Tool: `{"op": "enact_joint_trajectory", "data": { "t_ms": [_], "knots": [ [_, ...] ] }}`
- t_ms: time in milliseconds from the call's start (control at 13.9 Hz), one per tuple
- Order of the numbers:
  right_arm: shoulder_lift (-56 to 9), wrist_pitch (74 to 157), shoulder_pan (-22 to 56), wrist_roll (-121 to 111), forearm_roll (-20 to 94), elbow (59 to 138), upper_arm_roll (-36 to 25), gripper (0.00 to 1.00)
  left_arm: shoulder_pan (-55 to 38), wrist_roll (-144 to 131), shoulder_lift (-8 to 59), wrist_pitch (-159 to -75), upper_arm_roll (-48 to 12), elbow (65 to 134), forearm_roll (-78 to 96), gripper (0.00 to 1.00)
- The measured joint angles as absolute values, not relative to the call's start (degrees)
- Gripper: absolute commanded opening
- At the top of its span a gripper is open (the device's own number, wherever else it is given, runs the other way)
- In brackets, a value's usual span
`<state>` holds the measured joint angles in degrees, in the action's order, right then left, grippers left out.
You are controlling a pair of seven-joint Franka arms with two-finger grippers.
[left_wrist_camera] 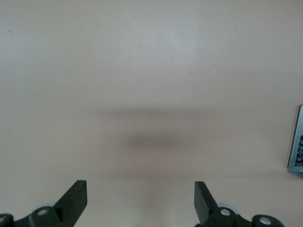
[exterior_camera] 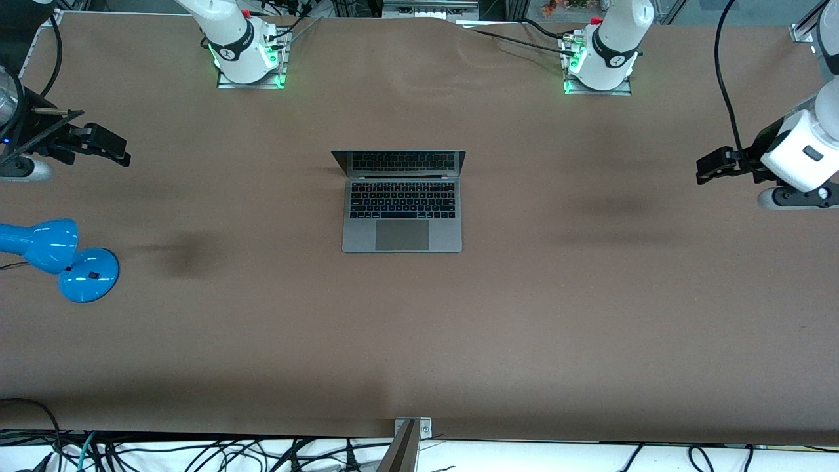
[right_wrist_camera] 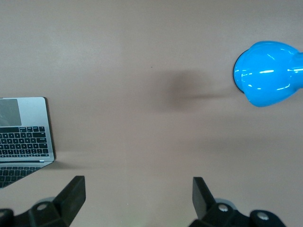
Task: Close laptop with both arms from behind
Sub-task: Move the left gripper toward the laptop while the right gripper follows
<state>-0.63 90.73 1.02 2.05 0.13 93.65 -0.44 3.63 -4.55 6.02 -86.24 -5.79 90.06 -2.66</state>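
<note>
The space-grey laptop stands open in the middle of the brown table, its screen upright on the side toward the robots' bases and its keyboard facing the front camera. My left gripper is open and empty over bare table toward the left arm's end, well apart from the laptop. In the left wrist view only the laptop's edge shows. My right gripper is open and empty over the table toward the right arm's end. The right wrist view shows a corner of the laptop.
A blue desk lamp stands near the right arm's end of the table, nearer the front camera than the right gripper; its shade also shows in the right wrist view. Cables hang past the table edge by the front camera.
</note>
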Motion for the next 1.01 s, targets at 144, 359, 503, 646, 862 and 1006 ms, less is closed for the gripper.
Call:
{"op": "enact_joint_trajectory", "data": {
  "t_ms": [144,359,503,646,862,1006],
  "knots": [
    [-0.6,90.7,1.0,2.0,0.1,93.7,-0.5,1.0,2.8,-4.4,7.7,-84.9,-6.0,90.1,-2.7,1.0],
    [-0.6,90.7,1.0,2.0,0.1,93.7,-0.5,1.0,1.5,-4.3,9.5,-84.8,-6.0,90.1,-2.7,1.0],
    [-0.6,90.7,1.0,2.0,0.1,93.7,-0.5,1.0,1.5,-4.2,9.9,-84.3,-6.0,90.1,-2.7,1.0],
    [-0.6,90.7,1.0,2.0,0.1,93.7,-0.5,1.0,1.6,-4.2,10.2,-82.4,-5.9,90.3,-2.7,1.0],
    [-0.6,90.7,1.0,2.0,0.2,93.7,-0.5,1.0,1.6,-4.2,10.4,-81.4,-5.9,91.6,-1.2,1.0],
    [-0.6,90.7,1.0,2.0,0.2,93.7,-0.5,1.0,1.5,-4.5,10.4,-80.4,-5.9,92.4,0.0,1.0]
  ]
}}
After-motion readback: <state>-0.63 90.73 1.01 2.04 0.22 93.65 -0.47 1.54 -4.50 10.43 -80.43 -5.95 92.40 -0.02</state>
